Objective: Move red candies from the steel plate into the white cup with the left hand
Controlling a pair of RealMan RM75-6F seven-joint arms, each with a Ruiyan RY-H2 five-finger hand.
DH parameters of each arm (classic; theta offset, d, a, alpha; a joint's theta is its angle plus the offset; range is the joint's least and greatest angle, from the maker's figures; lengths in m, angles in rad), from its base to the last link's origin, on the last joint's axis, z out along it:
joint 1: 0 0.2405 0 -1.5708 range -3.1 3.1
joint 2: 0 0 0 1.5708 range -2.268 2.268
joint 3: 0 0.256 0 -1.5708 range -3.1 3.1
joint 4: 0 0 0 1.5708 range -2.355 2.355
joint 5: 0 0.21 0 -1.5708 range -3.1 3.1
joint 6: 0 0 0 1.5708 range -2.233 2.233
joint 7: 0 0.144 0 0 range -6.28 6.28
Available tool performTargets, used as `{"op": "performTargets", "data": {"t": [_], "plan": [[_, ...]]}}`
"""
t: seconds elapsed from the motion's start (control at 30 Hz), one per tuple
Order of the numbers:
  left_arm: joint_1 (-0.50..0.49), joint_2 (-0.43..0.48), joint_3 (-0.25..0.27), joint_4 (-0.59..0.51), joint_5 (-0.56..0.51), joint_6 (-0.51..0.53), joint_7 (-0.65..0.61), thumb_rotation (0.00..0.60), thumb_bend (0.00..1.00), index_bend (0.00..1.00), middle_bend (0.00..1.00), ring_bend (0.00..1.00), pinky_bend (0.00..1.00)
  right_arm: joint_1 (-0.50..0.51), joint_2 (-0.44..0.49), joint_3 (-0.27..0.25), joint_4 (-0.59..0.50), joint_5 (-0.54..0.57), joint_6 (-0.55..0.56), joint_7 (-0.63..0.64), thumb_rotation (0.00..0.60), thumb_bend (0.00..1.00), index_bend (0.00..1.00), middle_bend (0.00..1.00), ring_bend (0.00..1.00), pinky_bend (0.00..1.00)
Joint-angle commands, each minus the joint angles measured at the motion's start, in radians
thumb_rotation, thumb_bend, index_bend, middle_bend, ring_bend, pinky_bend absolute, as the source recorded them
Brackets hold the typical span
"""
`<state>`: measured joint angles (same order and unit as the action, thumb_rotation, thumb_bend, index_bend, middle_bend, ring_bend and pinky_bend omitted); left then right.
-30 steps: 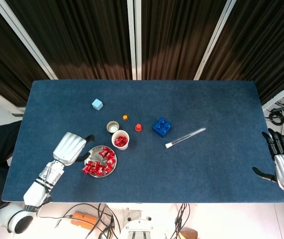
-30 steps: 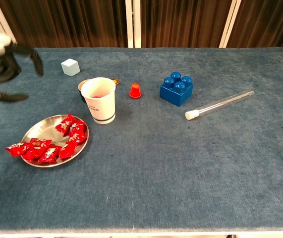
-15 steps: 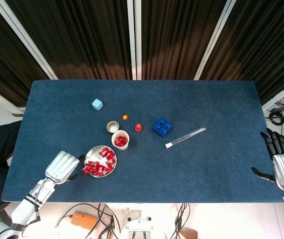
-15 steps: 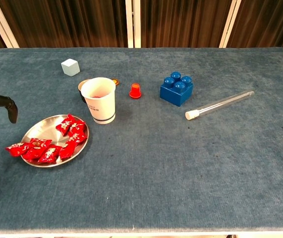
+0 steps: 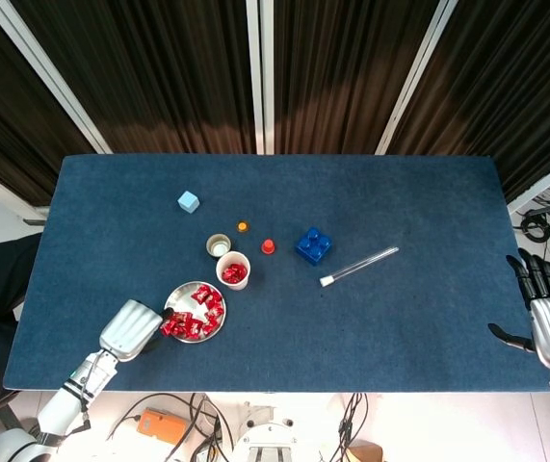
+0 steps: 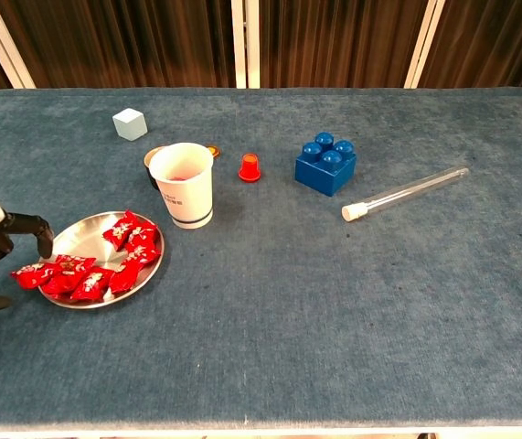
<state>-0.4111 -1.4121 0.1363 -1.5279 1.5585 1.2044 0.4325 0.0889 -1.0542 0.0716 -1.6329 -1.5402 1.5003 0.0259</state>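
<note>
The left hand (image 5: 132,328) hangs with fingers spread and holding nothing, the red candies (image 5: 194,315) on the steel plate (image 6: 60,242) just beside its fingertips, the white cup (image 5: 233,270) beyond.

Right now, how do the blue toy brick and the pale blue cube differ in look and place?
The blue toy brick is dark blue with round studs on top; the pale blue cube is light and smooth-faced. The brick looks larger than the cube. The brick sits right of the white paper cup; the cube sits behind it, to the left. Both rest untouched on the blue table.
</note>
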Motion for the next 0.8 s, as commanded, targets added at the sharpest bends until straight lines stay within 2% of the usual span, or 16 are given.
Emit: {"op": "performTargets", "data": {"t": [0.03, 0.4, 0.8], "plan": [[0.000, -0.014, -0.010, 0.019, -0.001, -0.012, -0.014, 0.600, 0.19, 0.40, 0.83, 0.77, 0.75, 0.002, -0.002, 0.000, 0.001, 0.001, -0.003, 0.000, 0.600, 0.19, 0.00, 0.03, 0.00, 0.13], [0.003, -0.027, -0.021, 0.046, 0.002, -0.032, -0.021, 0.600, 0.21, 0.42, 0.83, 0.77, 0.75, 0.013, -0.002, -0.018, -0.003, -0.002, -0.044, -0.019, 0.600, 0.19, 0.00, 0.03, 0.00, 0.13], [0.012, -0.023, -0.029, 0.057, 0.004, -0.035, -0.010, 0.600, 0.22, 0.43, 0.83, 0.77, 0.75, 0.015, -0.006, -0.020, -0.014, -0.010, -0.040, -0.045, 0.600, 0.19, 0.00, 0.03, 0.00, 0.14]]}}
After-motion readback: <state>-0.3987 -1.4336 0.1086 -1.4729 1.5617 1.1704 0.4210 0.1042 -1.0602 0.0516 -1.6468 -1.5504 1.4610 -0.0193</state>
